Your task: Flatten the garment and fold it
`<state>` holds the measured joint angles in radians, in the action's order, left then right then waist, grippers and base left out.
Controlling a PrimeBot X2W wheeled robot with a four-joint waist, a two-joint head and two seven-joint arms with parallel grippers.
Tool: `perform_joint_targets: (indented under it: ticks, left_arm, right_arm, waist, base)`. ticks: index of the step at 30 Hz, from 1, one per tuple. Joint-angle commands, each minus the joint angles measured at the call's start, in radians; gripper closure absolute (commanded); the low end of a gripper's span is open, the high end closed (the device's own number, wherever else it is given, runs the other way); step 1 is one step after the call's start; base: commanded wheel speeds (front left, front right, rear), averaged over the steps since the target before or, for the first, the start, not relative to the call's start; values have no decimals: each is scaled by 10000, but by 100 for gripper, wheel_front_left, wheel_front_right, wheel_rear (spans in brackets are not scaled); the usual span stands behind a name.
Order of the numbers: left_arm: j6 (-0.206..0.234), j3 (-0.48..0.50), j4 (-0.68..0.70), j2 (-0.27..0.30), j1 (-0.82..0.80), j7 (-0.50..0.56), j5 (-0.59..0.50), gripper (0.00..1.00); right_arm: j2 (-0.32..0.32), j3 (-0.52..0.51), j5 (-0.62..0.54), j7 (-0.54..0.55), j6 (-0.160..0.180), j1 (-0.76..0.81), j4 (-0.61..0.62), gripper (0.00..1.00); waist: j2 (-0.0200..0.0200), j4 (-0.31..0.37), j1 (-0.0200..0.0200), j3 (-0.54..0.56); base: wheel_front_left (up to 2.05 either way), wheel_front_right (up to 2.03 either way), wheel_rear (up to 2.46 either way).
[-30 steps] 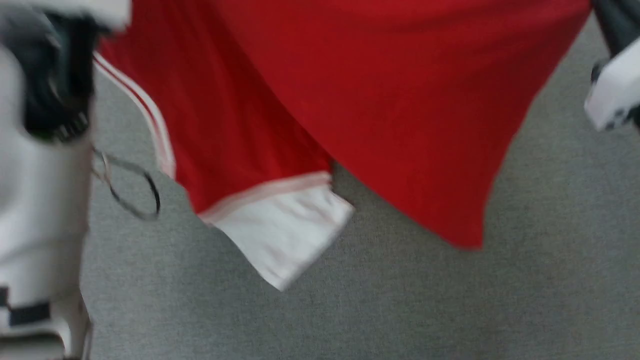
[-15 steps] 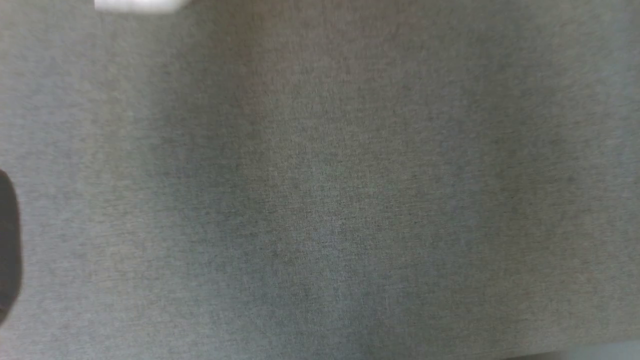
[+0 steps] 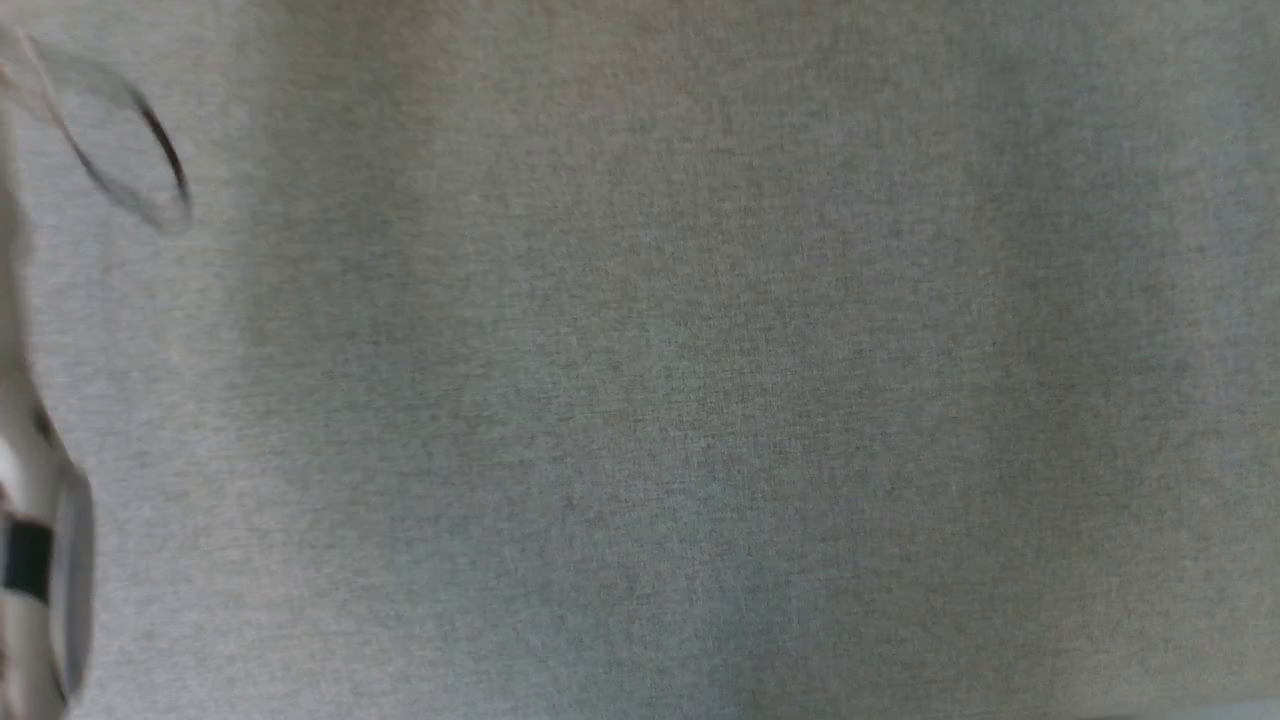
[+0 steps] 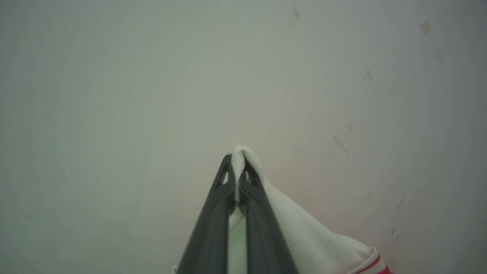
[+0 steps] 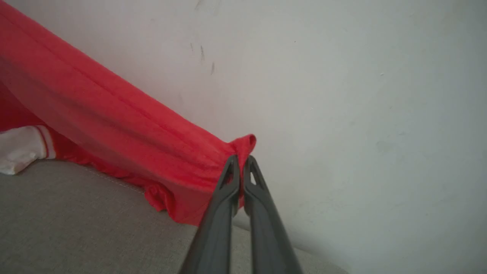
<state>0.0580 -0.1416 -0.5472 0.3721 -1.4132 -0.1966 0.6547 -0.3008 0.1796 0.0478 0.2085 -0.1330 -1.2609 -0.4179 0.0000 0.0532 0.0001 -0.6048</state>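
Note:
The garment (image 5: 114, 125) is a red shirt with a white sleeve (image 5: 19, 148) edged in red-white stripes. In the right wrist view my right gripper (image 5: 239, 160) is shut on a bunched red corner, and the cloth stretches away to the left and hangs down onto the grey surface (image 5: 76, 220). In the left wrist view my left gripper (image 4: 237, 161) is shut on a fold of the garment's white sleeve (image 4: 304, 232), whose striped trim (image 4: 374, 262) shows at the bottom right. A pale wall lies behind both grippers.
The head view looks down on a grey fabric surface (image 3: 650, 400). A pale forearm (image 3: 40, 580) blurs along its left edge, with a thin dark cable loop (image 3: 150, 170) near the top left. A pale, scuffed wall (image 5: 361, 95) stands close behind the surface.
The head camera has swung: a second ago it showed the red garment hanging with its white sleeve and both arms, now the grey surface and my left forearm.

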Motion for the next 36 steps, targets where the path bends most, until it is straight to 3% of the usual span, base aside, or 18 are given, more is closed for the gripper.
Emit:
perform_joint_targets:
  ticks: [1, 9, 16, 21, 27, 36]
  left_arm:
    - [-201, -328, -305, 123, 741, -43, -315, 100]
    - [-1067, -1908, -1117, 307, 4555, 1477, -622, 100]
    - [-1153, -2659, -242, 392, 7693, 2892, -271, 100]
    - [-799, -2641, 910, 510, 9882, 3526, 354, 100]
    - [15, -2515, 2591, 896, 12202, 4009, 755, 100]
    - [1024, -2507, 4348, 1321, 14477, 4388, 876, 100]
  right_arm:
    - [-50, 109, 214, -148, 23, 563, -203, 100]
    - [-221, 708, 1303, -404, 23, 3537, -775, 100]
    - [-470, 656, 2026, -350, 23, 5937, -579, 100]
    - [-551, 532, 2231, -200, 23, 7306, -283, 100]
    - [-660, 206, 2091, 67, 23, 8745, 223, 100]
    - [-531, -354, 1969, 1117, 23, 10829, 1225, 100]
  waist:
    - [0, -288, -1, 573]
    - [0, -656, -1, 2196]
    - [0, -904, -1, 3418]
    - [0, -950, -1, 3975]
    - [0, -1027, -1, 4404]
    - [0, -1072, -1, 4606]
  base:
    - [0, 0, 0]
    - [0, 0, 0]
    - [0, 0, 0]
    - [0, 0, 0]
    - [0, 0, 0]
    - [0, 0, 0]
